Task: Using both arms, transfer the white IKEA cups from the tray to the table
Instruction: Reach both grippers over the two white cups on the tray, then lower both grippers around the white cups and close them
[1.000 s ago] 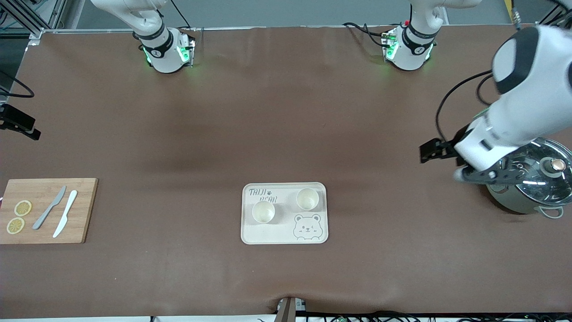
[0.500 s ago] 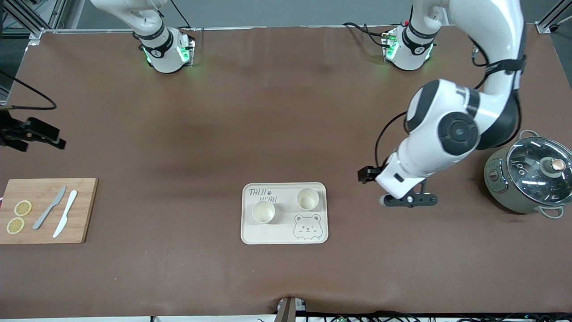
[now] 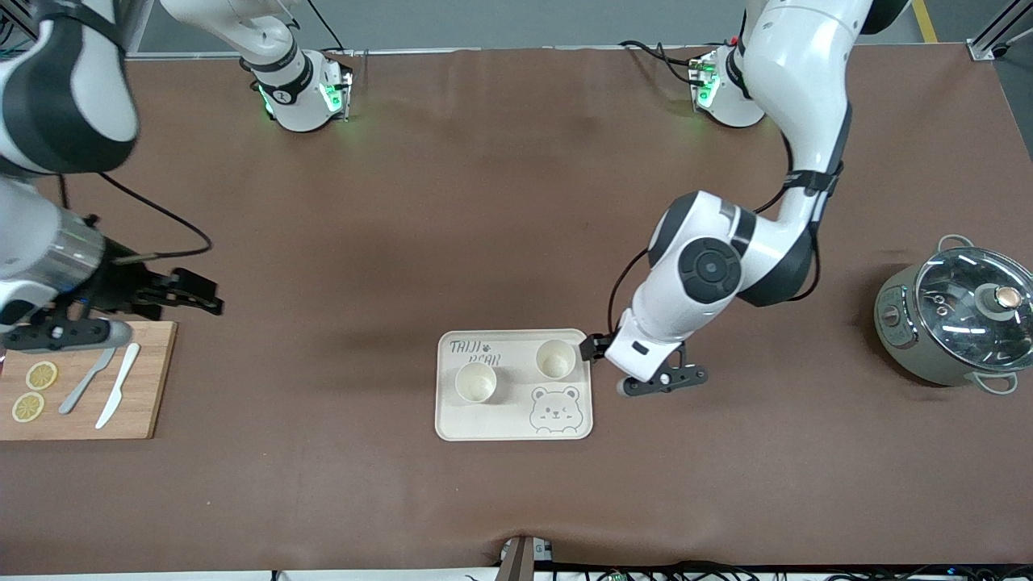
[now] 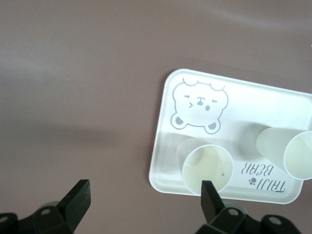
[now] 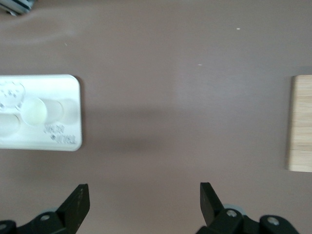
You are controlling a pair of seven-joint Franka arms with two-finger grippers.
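Two white cups stand upright on the cream bear-printed tray (image 3: 516, 426): one (image 3: 475, 382) toward the right arm's end, the other (image 3: 555, 359) toward the left arm's end. My left gripper (image 3: 595, 347) is open and empty, over the table just off the tray's corner beside the second cup. In the left wrist view the left gripper (image 4: 145, 187) has one finger (image 4: 208, 192) next to that cup (image 4: 207, 168); the other cup (image 4: 292, 151) and the tray (image 4: 163, 141) show too. My right gripper (image 3: 181, 294) is open and empty over the table by the cutting board; the right wrist view shows the right gripper (image 5: 142, 189) above bare table, with the tray (image 5: 58, 92) far off.
A wooden cutting board (image 3: 149, 403) with two lemon slices (image 3: 40, 375), a grey knife (image 3: 90, 374) and a white knife (image 3: 119, 395) lies at the right arm's end; its edge shows in the right wrist view (image 5: 300, 126). A pot with a glass lid (image 3: 956, 319) stands at the left arm's end.
The left arm has swung from over the pot to the tray's corner. The right arm has come in from the table's end to beside the cutting board. The cups have not moved.
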